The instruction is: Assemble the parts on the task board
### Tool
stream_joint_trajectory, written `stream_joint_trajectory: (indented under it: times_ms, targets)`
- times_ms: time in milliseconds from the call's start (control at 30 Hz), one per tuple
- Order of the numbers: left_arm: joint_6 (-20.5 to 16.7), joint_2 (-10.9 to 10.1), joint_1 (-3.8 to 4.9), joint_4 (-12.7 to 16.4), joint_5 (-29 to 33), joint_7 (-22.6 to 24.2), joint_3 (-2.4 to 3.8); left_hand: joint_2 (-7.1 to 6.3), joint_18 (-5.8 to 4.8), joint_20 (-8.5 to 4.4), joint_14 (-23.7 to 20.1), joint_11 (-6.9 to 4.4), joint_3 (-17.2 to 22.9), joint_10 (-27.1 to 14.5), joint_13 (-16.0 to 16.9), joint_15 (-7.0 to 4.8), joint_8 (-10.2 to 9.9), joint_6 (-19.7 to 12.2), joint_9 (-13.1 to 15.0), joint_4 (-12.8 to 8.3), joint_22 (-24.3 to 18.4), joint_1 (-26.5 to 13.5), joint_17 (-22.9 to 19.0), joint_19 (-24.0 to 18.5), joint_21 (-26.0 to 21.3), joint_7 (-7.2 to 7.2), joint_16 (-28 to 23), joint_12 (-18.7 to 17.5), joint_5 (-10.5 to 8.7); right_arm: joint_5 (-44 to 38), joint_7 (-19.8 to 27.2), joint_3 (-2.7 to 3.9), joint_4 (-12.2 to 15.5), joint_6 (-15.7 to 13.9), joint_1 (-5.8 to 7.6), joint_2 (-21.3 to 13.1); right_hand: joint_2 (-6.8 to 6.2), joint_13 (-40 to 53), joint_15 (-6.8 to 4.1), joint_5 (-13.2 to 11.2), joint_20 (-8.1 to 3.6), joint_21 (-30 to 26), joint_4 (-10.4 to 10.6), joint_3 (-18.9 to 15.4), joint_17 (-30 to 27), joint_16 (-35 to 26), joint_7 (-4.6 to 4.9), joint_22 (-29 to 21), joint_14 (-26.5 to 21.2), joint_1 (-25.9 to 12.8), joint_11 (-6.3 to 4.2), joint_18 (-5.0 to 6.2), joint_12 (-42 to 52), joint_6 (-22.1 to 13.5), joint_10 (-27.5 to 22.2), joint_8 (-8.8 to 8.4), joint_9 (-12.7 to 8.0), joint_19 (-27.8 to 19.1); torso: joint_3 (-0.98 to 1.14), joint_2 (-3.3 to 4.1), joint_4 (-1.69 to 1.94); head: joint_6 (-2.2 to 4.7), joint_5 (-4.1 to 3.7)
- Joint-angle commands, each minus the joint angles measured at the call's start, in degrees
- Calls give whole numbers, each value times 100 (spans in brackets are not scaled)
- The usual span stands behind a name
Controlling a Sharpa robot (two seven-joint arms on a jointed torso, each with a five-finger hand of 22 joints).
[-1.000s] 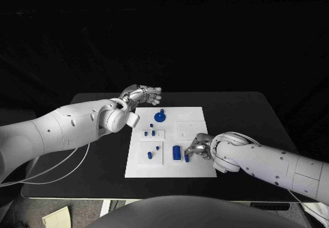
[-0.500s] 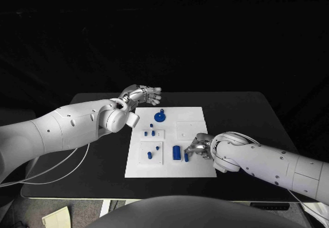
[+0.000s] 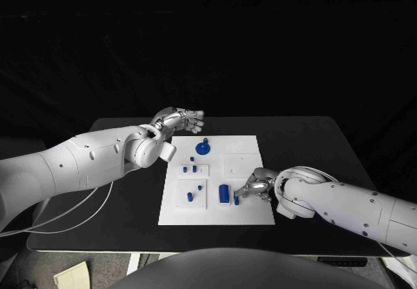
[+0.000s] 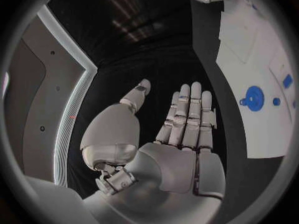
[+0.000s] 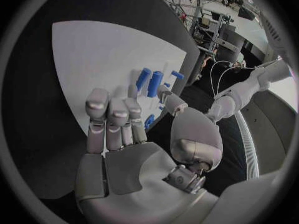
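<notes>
The white task board (image 3: pixel 234 214) lies mid-table. On it are a round blue knob (image 3: pixel 202 148), three small blue pieces (image 3: pixel 190 169), two more (image 3: pixel 193 193) on a raised square, and a blue cylinder (image 3: pixel 224 192) beside a thinner blue pin (image 3: pixel 235 200). My right hand (image 3: pixel 255 185) hovers at the board's right edge, close to the cylinder and pin; in the right wrist view its fingers (image 5: pixel 109 115) are curled and close together with nothing in them, the thumb near the blue cylinders (image 5: pixel 150 81). My left hand (image 3: pixel 181 119) is raised beyond the board's far left corner, its fingers (image 4: pixel 187 112) straight and empty.
Black table (image 3: pixel 304 138) surrounds the board, with bare room on both sides. A white cable (image 3: pixel 78 211) hangs under the left arm over the table's left edge. The left wrist view shows the board (image 4: pixel 249 50) and knob (image 4: pixel 253 98) off to one side.
The right hand and forearm have shifted slightly to the right at the board's edge. The left arm and the parts have not moved.
</notes>
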Motion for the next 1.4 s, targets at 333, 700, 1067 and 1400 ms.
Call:
stream_joint_trajectory:
  times_ms: [333,700,1067,1400]
  targets:
    - [77,11,5,12,29,38,4,1,87,-4,-2,-2,2,-47,-9,-3,37,-38,-8,33,9,-19,14,-32,-29,-17,-34,7,-25,-272,96,-4,117,320,-7,-28,184,36,-50,-28,-44,-8,-448,-599,33,-19,-9,68,-13,566,-18,477,0,-32,0,-11,77,-36,1,3,-1,1,-18]
    - [79,19,4,4,29,39,4,0,87,-4,-2,-2,3,-47,-9,-3,40,-39,-9,33,10,-18,18,-32,-30,-17,-37,7,-26,-463,-7,-15,60,241,-27,65,337,39,-55,-28,-28,-13,-441,-693,38,-24,-17,65,-14,686,-25,477,-2,3,14,-4,88,-43,-6,4,4,1,-15]
    - [77,13,4,4,29,37,4,1,86,-4,-1,-2,3,-47,-9,-3,44,-41,-10,36,12,-19,23,-32,-31,-16,-41,7,-26,-570,-61,-28,16,238,-41,96,417,46,-63,-28,-19,-17,-442,-679,40,-28,-28,62,-11,796,-35,477,1,34,33,-4,89,-43,-3,6,4,1,-8]
    - [83,21,4,0,29,30,4,0,86,-3,0,-2,3,-47,-10,-2,47,-42,-11,38,13,-21,27,-32,-32,-16,-45,7,-27,-588,-108,-29,-64,64,-41,138,464,51,-64,-28,-6,-23,-405,-629,39,-33,-31,56,-8,803,-37,477,4,58,48,-4,88,-36,3,3,1,1,-15]
